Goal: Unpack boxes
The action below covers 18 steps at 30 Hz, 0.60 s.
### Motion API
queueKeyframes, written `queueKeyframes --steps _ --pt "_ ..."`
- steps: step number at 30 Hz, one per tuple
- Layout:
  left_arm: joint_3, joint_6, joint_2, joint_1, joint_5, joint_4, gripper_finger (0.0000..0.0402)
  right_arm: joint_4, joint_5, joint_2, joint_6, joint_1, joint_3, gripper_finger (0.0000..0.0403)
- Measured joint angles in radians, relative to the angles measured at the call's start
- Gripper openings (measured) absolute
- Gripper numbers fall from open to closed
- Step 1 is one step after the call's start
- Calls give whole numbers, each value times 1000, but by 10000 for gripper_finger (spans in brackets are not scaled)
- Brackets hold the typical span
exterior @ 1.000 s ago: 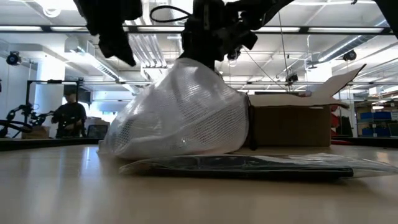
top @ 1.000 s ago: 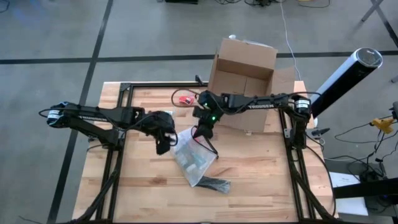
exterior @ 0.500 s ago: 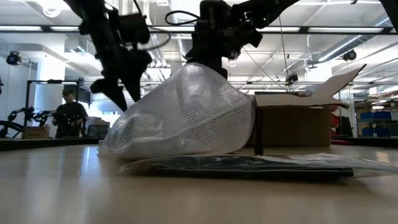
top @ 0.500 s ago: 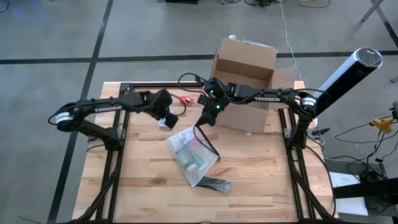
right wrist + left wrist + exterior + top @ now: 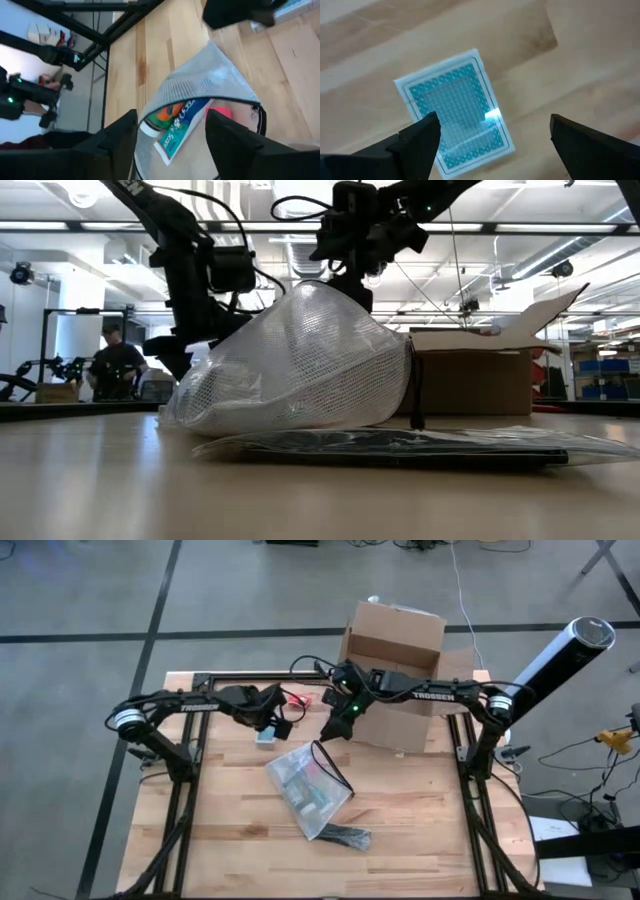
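Blue-backed card pack [image 5: 454, 110] lies under spread left gripper [image 5: 490, 137]; right gripper [image 5: 172, 132] newly parted.

Brown cardboard box [image 5: 392, 665] stands open at the table's far edge.

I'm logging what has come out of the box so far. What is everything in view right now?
Cardboard box: one, brown, flaps open, far edge of the table.
Mesh pouch: one, translucent grey-white, table centre, holding a toothpaste tube.
Flat dark packet: one, black, touching the pouch's near end.
Card pack: one, teal and white, flat on the wood beneath the left gripper.
Small red item: one, near the far edge, left of the box.
Table: one, light wood.
Person: one, dark clothing, in the room behind.
Left gripper: open, over the card pack.
Right gripper: open, above the pouch.
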Motion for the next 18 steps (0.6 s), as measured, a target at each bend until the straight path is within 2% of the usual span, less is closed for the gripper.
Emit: queueKeyframes --steps 10,18 --pt "0 -6 18 57 -33 -31 348 -65 0 -2 -102 -4 0 244" --pt "6 -6 107 76 59 48 358 -91 -5 -9 -145 -14 0 255"
